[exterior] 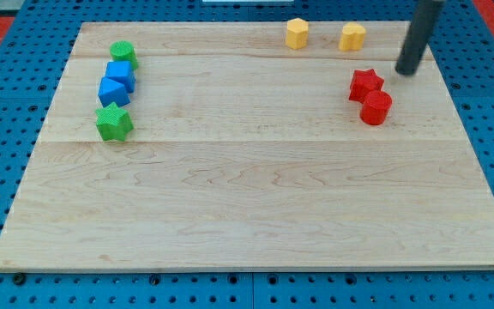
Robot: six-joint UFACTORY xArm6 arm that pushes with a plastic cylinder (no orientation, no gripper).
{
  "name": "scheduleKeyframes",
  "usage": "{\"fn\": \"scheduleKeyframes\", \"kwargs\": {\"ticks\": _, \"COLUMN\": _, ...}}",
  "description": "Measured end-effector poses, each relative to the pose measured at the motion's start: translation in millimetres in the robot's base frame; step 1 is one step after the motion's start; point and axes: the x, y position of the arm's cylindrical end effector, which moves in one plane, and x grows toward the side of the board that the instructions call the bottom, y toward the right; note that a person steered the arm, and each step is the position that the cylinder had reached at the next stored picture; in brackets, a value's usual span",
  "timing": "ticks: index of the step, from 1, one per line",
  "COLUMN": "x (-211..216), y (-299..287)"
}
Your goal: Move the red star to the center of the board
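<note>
Board (256, 197); tip (407, 71) near red star (365, 84)

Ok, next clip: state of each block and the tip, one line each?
red star: far right, off centre, touching red cylinder
red cylinder: upright
yellow blocks: top edge, apart
green and blue blocks: in a column at left
my tip: just right of the star, apart

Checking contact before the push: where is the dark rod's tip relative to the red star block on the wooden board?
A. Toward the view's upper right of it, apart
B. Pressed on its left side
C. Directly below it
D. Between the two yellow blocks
A: my tip stands toward the view's upper right of the red star block, with bare wooden board between them.
</note>
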Motion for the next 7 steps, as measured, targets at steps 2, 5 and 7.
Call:
{"fn": "scheduleKeyframes", "kwargs": {"ticks": 2, "x": -44.7, "y": -204.9}}
{"fn": "scheduleKeyframes", "kwargs": {"ticks": 5, "x": -53.7, "y": -221.5}}
{"fn": "scheduleKeyframes", "kwargs": {"ticks": 7, "x": -57.8, "y": -281.3}}
